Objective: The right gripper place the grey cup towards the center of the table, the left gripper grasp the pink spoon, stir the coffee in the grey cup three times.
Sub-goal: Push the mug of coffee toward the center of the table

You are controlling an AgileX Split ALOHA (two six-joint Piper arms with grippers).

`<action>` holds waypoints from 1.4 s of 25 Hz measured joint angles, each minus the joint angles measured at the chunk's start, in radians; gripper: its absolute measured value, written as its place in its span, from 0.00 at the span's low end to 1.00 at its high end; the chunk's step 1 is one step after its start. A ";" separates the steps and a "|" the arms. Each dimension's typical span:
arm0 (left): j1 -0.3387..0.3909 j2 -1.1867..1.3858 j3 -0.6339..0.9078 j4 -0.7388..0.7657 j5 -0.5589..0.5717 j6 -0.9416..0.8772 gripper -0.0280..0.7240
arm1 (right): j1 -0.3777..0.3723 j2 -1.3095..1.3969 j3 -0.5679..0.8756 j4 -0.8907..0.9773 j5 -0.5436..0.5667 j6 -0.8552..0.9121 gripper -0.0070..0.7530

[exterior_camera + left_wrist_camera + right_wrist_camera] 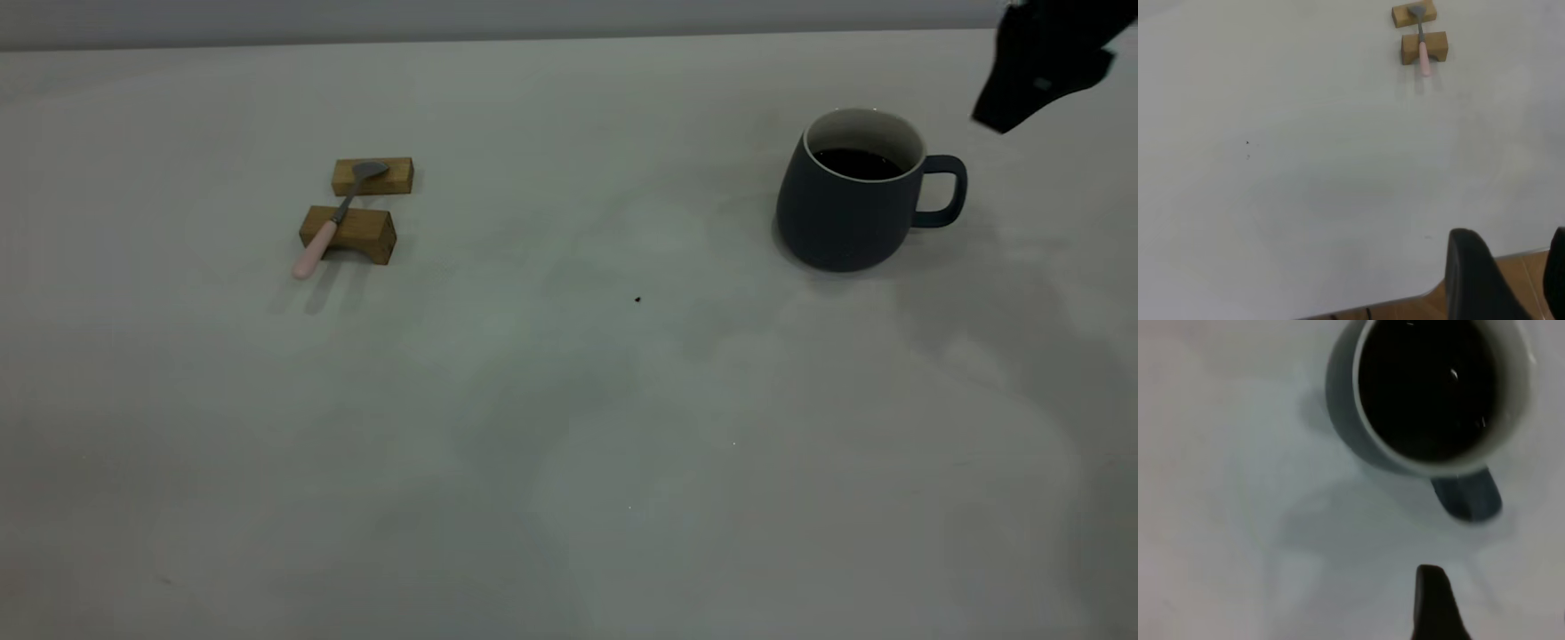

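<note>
Coffee (855,164) is sitting high in the grey cup (845,209); the right gripper (1040,71), hovering at its two o'clock, part open and empty, risks spilling it by jerking the handle.

Light: dim, even, soft over my pale matte table (533,427) | Shadows: faint, beside the rounded slate-grey cup (849,209) | Glare: pinpoint glints on its black coffee (1431,387) | Blur: my right wrist view soft throughout.
</note>
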 joint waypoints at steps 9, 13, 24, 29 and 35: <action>0.000 0.000 0.000 0.000 0.000 0.000 0.48 | -0.092 0.166 -0.187 0.215 0.155 -0.497 0.66; 0.000 0.000 0.000 0.000 0.000 0.000 0.48 | -0.117 0.215 -0.192 0.309 0.150 -0.664 0.66; 0.000 0.000 0.000 0.000 0.000 0.000 0.48 | -0.152 0.312 -0.192 0.444 0.069 -0.825 0.66; 0.000 0.000 0.000 0.000 0.000 0.000 0.48 | -0.152 0.350 -0.192 0.598 0.063 -0.940 0.66; 0.000 0.000 0.000 0.000 0.000 0.000 0.48 | -0.146 0.360 -0.192 0.701 0.045 -0.959 0.66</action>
